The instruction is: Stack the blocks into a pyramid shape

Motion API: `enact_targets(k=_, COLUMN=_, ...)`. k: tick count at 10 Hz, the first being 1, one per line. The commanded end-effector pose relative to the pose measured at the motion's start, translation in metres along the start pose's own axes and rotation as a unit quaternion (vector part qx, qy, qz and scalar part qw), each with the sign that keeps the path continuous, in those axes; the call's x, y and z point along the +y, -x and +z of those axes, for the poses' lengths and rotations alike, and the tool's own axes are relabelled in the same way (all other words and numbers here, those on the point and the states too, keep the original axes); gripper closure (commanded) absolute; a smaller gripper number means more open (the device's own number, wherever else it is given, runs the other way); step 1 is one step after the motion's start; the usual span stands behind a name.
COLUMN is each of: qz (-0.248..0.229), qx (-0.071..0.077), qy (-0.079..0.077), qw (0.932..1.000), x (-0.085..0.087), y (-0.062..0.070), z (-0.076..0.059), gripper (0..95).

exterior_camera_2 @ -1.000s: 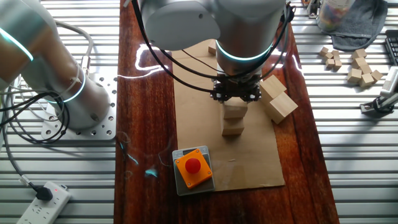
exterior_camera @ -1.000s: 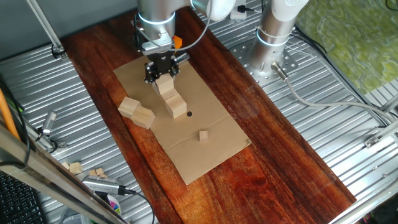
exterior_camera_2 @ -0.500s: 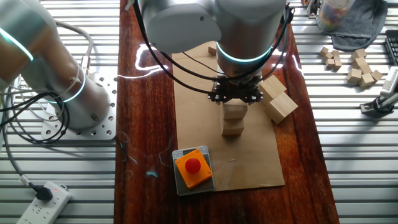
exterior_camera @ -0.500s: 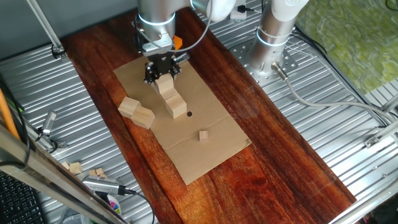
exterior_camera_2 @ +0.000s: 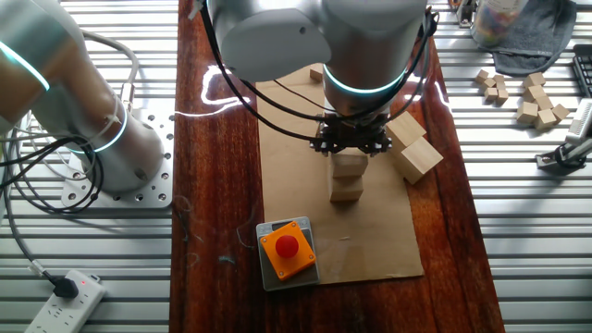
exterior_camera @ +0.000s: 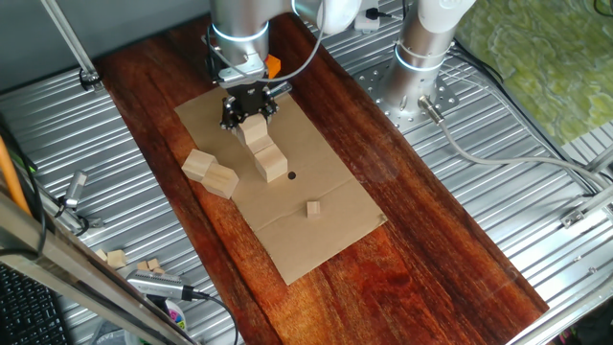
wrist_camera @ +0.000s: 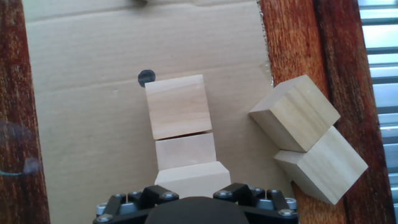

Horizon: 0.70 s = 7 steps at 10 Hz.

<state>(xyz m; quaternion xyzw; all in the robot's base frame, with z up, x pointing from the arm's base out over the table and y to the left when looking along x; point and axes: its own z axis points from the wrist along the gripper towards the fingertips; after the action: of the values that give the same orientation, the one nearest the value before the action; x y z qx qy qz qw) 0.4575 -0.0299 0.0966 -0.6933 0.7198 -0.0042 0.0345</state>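
Observation:
Two pale wooden blocks lie in a line on the cardboard, the far one point(wrist_camera: 178, 106) by a black dot, and a third is stacked on top at the near end point(wrist_camera: 191, 179), right under my gripper point(wrist_camera: 193, 198). From the side, the gripper point(exterior_camera_2: 351, 141) hangs over the end of that line point(exterior_camera_2: 349, 166), close above it. Its fingertips are hidden by the hand, so I cannot see whether they grip the nearest block. Two more blocks point(wrist_camera: 294, 113) point(wrist_camera: 329, 163) touch each other at the cardboard's edge; the fixed view shows them too point(exterior_camera: 199, 165) point(exterior_camera: 221, 180).
An orange block with a red button point(exterior_camera_2: 287, 248) sits on the cardboard's corner near the line of blocks. A tiny wooden cube point(exterior_camera: 313, 208) lies further along the cardboard sheet point(exterior_camera: 316, 240). Several small cubes point(exterior_camera_2: 532, 97) lie on the metal table beside the wooden board.
The gripper has stayed in place over the line of blocks. No block has visibly moved.

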Motion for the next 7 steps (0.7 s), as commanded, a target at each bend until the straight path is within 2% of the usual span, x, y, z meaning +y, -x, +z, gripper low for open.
enact_targets(k=1, qz=0.002, qx=0.001, qy=0.001, qw=1.0, x=0.0016, y=0.0019, z=-0.0038, gripper=0.0)
enact_targets(k=3, qz=0.004, qx=0.002, qy=0.004, qw=1.0, x=0.0042, y=0.0042, z=-0.0086, gripper=0.0)
enact_targets(k=7, qz=0.004, qx=0.002, qy=0.004, qw=1.0, x=0.0042, y=0.0042, z=-0.0086, gripper=0.0)
